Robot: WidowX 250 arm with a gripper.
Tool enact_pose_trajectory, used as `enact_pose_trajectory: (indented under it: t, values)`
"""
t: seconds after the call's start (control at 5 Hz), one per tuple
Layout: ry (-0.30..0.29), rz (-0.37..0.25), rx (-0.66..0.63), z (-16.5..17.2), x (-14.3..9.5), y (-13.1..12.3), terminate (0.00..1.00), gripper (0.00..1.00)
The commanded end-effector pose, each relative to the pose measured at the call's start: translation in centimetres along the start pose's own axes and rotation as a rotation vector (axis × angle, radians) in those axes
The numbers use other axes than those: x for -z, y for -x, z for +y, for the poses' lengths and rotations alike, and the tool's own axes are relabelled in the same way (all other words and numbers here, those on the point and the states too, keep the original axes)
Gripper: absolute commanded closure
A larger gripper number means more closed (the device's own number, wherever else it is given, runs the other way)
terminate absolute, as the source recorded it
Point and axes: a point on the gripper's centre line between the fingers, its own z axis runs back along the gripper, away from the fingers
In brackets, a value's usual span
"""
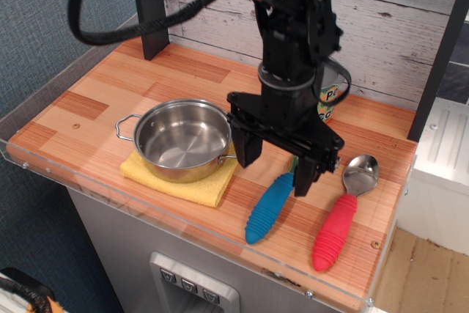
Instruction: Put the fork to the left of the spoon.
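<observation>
fingers (276, 169) spread wide, straddling fork (270, 207) neck — lined up for a pinch | fork already left of spoon (340, 219) on worktop (95, 97) | nothing held

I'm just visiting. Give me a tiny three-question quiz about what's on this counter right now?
1. True or false: the fork lies left of the spoon.
2. What does the pot sit on? A) yellow cloth B) bare wood C) a plate
3. Fill in: the gripper hangs open over the fork's ____ end.

Key: 1 true; 2 A; 3 tine.
</observation>
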Motion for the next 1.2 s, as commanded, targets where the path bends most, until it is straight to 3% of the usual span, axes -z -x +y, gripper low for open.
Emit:
enact_pose_trajectory:
  t: [0.0,0.8,1.0]
  values:
    - [-0.02,-0.015,0.019,-0.4,0.9,-0.1,0.0,0.0]
    - [-0.049,-0.007,-0.001,0.2,3.8,-0.2,0.0,0.0]
    - [-0.061,-0.007,0.009,0.1,4.1,-0.2,0.0,1.0]
